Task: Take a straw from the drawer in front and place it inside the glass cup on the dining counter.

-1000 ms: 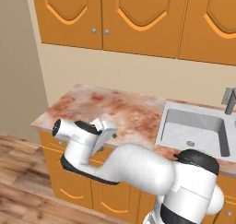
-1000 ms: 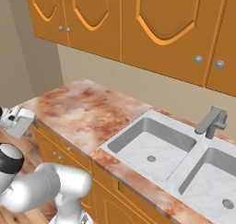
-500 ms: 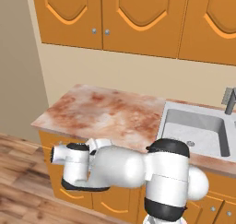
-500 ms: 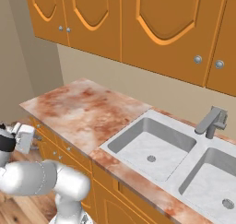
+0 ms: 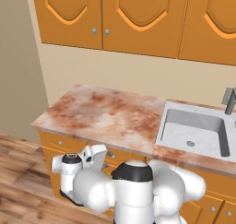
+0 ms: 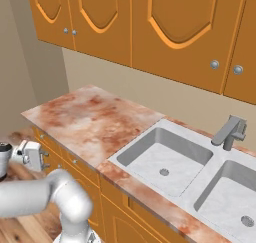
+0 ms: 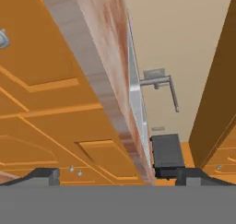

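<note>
The arm had swung down from bench height, so the open, empty end effector [image 5: 94, 156] hung in front of the closed drawer [image 5: 57, 144] below the bench [image 5: 106, 114]. The straw presumably lay inside; reaching for the knob looked next.

Your arm [image 5: 138, 191] is built of smooth, glossy white rounded shells; a dark, near-black band rings the joint at the top of its big central segment; a smaller black cap sits on the white wrist end at the left. The hand [image 5: 94, 156] is a boxy pale-grey block; in the hand view its finger tips [image 7: 41, 176] are dark grey, flat and angular.
</note>
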